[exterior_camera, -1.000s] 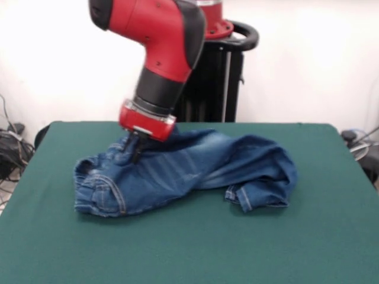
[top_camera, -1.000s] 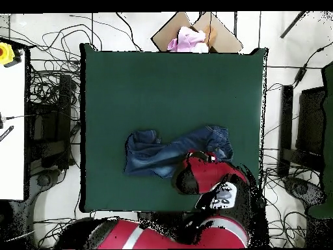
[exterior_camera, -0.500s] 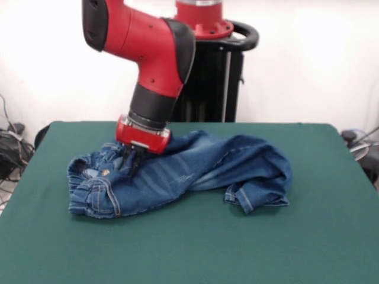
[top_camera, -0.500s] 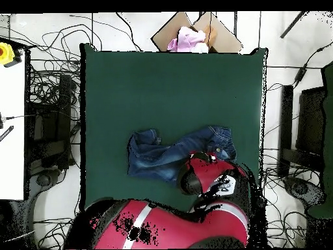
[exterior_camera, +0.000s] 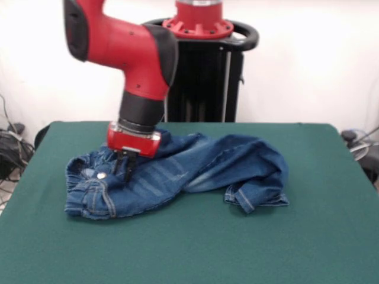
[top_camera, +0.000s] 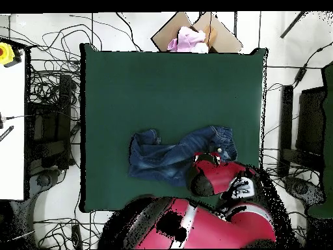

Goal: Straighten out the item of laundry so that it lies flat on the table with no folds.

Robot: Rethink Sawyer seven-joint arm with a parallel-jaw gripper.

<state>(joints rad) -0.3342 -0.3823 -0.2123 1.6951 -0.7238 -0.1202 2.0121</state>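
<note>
The small blue denim jeans (exterior_camera: 201,168) lie crumpled on the dark green table (exterior_camera: 189,248). Their waistband end is bunched at the left and a folded leg with a pale hem is at the right. My gripper (exterior_camera: 124,167) points down into the cloth just behind the waistband, and its dark fingers (exterior_camera: 129,165) are pinched shut on the denim. In the overhead view the jeans (top_camera: 162,156) lie in the lower middle of the table (top_camera: 169,84). There the red wrist (top_camera: 211,170) covers the gripper and part of the jeans' near edge.
A cardboard box with pink cloth (top_camera: 190,38) stands beyond the table's far edge in the overhead view. Cables lie on the floor on both sides. The black pedestal (exterior_camera: 207,77) stands behind the table.
My gripper has moved left in the front view, right in the overhead view. The waistband end has gone with it, and most of the garment has slid slightly that way.
</note>
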